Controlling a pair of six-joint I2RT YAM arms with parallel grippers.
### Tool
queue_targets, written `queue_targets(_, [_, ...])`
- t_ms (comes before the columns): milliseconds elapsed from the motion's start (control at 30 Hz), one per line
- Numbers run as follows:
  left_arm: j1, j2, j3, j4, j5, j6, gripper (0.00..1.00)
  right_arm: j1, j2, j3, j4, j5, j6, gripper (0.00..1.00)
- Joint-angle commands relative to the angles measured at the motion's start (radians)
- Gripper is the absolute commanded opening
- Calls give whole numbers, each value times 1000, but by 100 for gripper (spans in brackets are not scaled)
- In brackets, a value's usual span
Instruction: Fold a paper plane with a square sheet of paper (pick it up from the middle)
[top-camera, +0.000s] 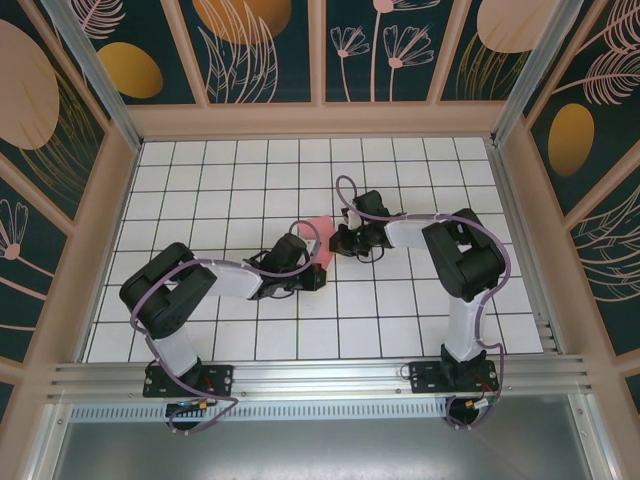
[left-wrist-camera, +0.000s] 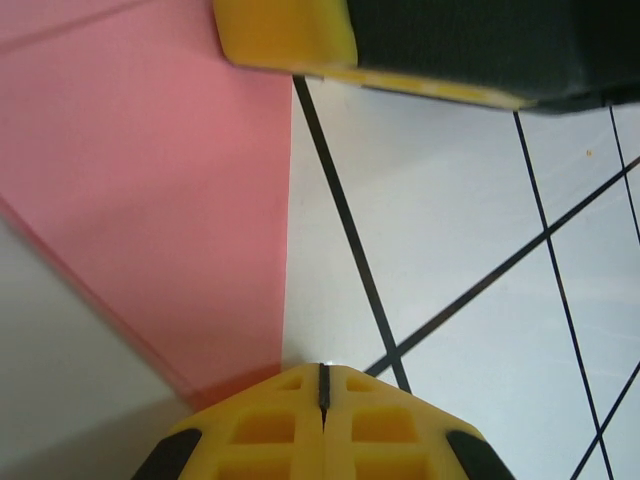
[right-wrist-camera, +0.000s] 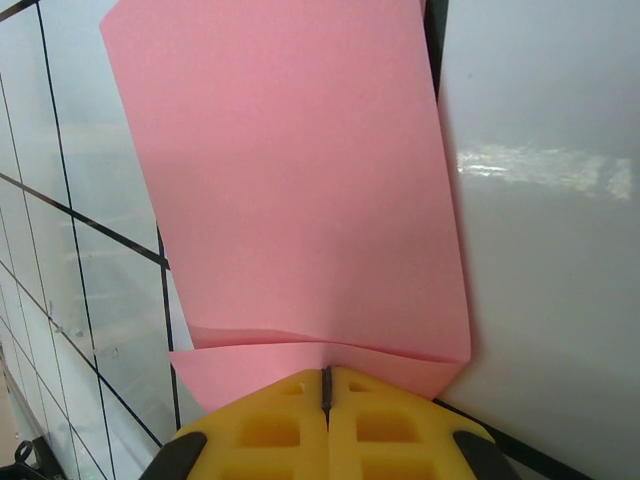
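The square sheet of paper (top-camera: 318, 230) is pink and lies on the white grid table, folded over so that two layers show in the right wrist view (right-wrist-camera: 300, 180). My right gripper (right-wrist-camera: 325, 372) is shut, its yellow tips set on the near edge of the lower layer; in the top view it (top-camera: 334, 243) meets the paper from the right. My left gripper (left-wrist-camera: 323, 370) is shut too, its tips down on the table at the paper's (left-wrist-camera: 150, 200) corner, and it (top-camera: 320, 264) comes in from the lower left. No paper shows between either pair of jaws.
The right gripper's yellow finger (left-wrist-camera: 290, 35) crosses the top of the left wrist view, close to the left one. Wooden walls (top-camera: 115, 200) fence the table (top-camera: 200, 180) on three sides. Purple cables loop along both arms.
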Motion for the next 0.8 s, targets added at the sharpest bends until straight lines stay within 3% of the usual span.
queue_targets(0, [-33,-6,-56,-167,36,-25,0,-5,59,-33,-61,104,10,0])
queue_targets(200, [-32,-131,22,-184,-46,-32,0,3,10,-61,-40,85,53,0])
queue_targets(400, [-32,-194,66,-169,-201,-81,1,14,-113,-120,21,44,158,1])
queue_targets(767, [-30,3,189,-184,-293,-143,0,-66,-291,-198,71,107,218,32])
